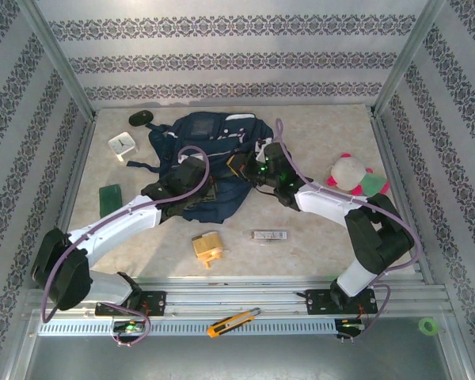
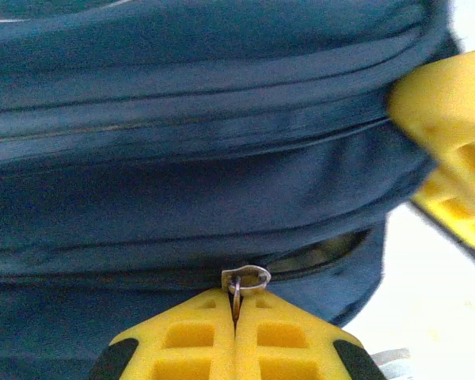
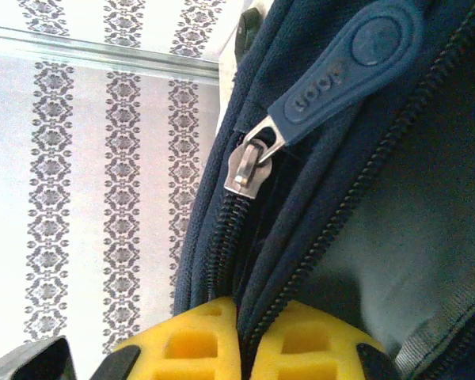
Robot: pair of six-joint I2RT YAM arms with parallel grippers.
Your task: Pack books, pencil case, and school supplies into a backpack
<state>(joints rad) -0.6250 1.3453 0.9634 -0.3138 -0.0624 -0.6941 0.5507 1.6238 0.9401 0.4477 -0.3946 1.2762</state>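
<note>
Since the bag has to be opened before anything goes in, both tools work the backpack (image 1: 196,131) and not the loose items. Pads of the left gripper (image 2: 236,307) are pressed together, nipping the small metal zipper pull (image 2: 245,279) right at the fingertips. It looks set to drag the pull along the track.

Pads of the right gripper (image 3: 239,317) are closed on the bag's fabric edge beside the zipper teeth, likely as a brace against sliding. A rubber zipper tab (image 3: 344,67) hangs free just beyond those fingertips.

The bag's long axis runs away from the arm bases, with the white-grey trimmed end beyond both tools. The zipper line crosses the left fingers side to side.

The tan-yellow block (image 1: 207,247) and silver bar (image 1: 265,235) lie on the arm-base side of both tools, untouched.
</note>
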